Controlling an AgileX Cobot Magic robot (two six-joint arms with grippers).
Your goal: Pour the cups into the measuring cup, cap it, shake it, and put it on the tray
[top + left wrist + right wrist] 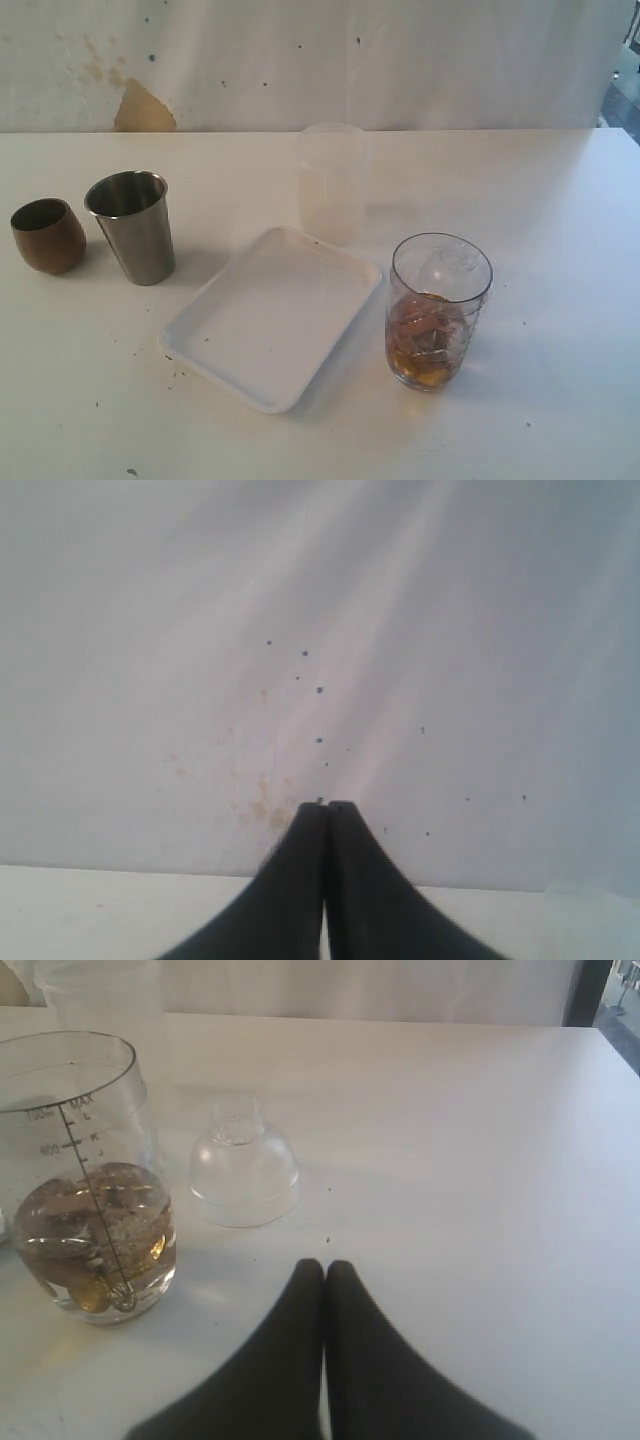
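Note:
The clear measuring cup [437, 310] stands right of the white tray [270, 315] and holds amber liquid with lumps; its graduation marks show in the right wrist view [85, 1180]. The clear dome cap [245, 1172] rests on the table just behind it, neck up. At the far left stand the brown wooden cup [47, 236] and the steel tumbler [133, 228], both upright. My right gripper [325, 1265] is shut and empty, low over the table beside the measuring cup. My left gripper [327, 805] is shut and empty, facing the stained back wall. The exterior view shows neither gripper.
A frosted translucent container [332, 183] stands behind the tray near the wall. The white table [560, 200] runs to the back wall, with its right edge near a dark opening [590, 990].

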